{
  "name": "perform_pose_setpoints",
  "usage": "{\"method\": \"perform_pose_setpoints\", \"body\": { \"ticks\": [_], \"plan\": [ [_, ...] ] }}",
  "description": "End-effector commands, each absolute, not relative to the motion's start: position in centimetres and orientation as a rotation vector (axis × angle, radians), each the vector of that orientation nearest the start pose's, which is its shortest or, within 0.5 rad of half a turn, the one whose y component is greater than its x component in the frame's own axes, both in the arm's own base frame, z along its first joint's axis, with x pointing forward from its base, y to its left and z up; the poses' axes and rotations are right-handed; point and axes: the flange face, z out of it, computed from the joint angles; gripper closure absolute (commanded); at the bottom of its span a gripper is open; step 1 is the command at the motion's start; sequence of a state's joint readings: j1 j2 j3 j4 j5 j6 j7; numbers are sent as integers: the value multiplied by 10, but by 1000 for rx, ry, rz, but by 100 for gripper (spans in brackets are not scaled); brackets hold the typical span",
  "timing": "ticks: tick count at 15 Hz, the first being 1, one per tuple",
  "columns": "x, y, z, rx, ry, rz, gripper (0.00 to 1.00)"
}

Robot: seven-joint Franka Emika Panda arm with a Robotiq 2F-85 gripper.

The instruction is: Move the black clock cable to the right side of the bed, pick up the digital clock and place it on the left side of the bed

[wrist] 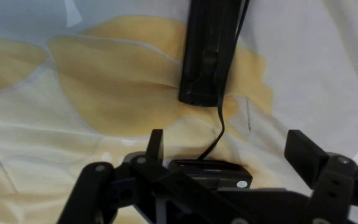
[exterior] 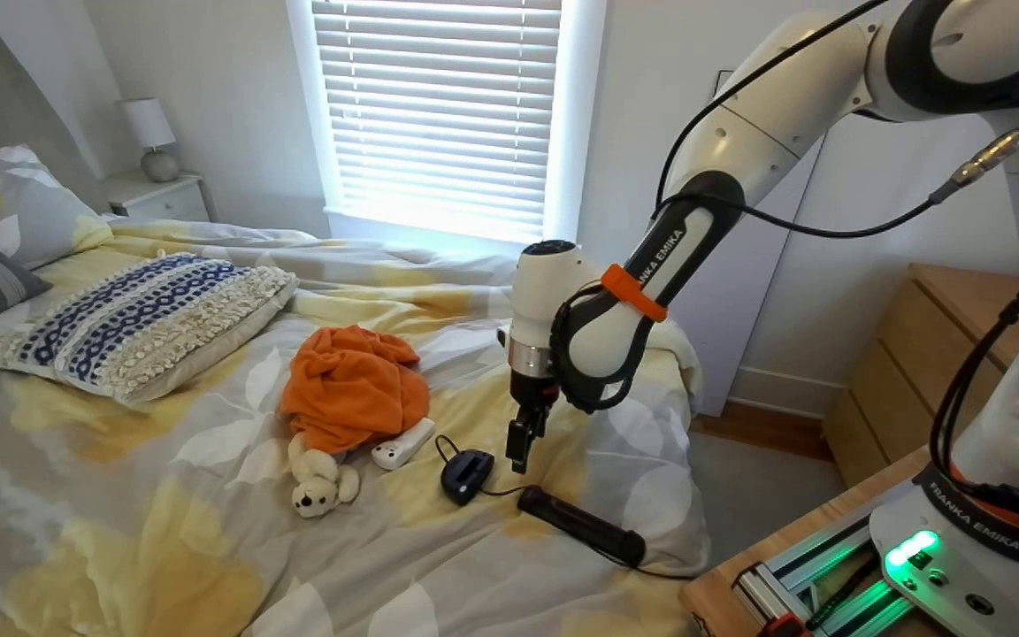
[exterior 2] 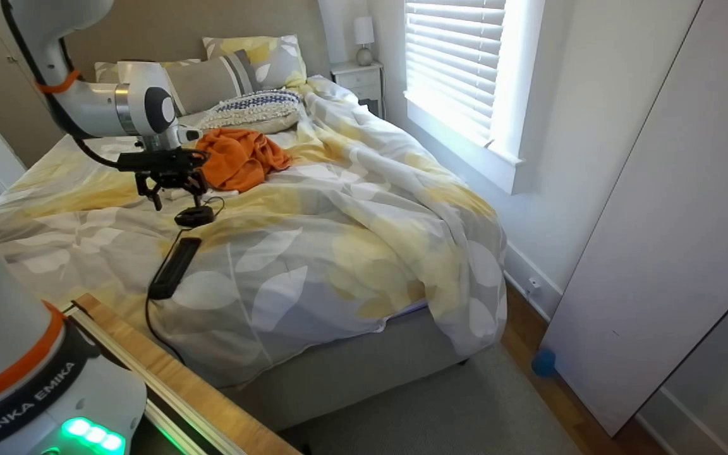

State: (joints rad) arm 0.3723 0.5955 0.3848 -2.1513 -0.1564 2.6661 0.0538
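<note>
The black clock cable, a thin cord with a small chunky black plug (exterior: pixel 467 475), lies on the bed (exterior: pixel 341 575); the plug also shows in an exterior view (exterior 2: pixel 194 217) and, partly hidden by the gripper, in the wrist view (wrist: pixel 216 170). The digital clock, a long black bar (exterior: pixel 582 525), lies beyond it toward the robot base; it also shows in an exterior view (exterior 2: pixel 175 268) and in the wrist view (wrist: pixel 210 53). The cord runs along the bar. My gripper (wrist: pixel 225 140) is open and empty, above the bed close to the plug; it shows in both exterior views (exterior: pixel 523 447) (exterior 2: pixel 177 203).
An orange cloth (exterior: pixel 355 389), a small white plush toy (exterior: pixel 319 482) and a white object (exterior: pixel 403 444) lie beside the plug. A patterned pillow (exterior: pixel 142 323) is farther up the bed. The wooden robot table (exterior 2: pixel 187 385) stands against the bed's foot.
</note>
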Motion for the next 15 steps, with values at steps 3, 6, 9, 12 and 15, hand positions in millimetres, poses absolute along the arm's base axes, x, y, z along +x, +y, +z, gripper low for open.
{"method": "perform_pose_setpoints", "body": {
  "ticks": [3, 6, 9, 12, 15],
  "plan": [
    [395, 417, 102, -2688, -1241, 125, 0],
    [394, 425, 87, -2665, -1277, 136, 0],
    [395, 431, 72, -2645, -1297, 155, 0],
    [397, 435, 62, -2632, -1317, 159, 17],
    [404, 435, 55, -2644, -1347, 141, 37]
  ]
}}
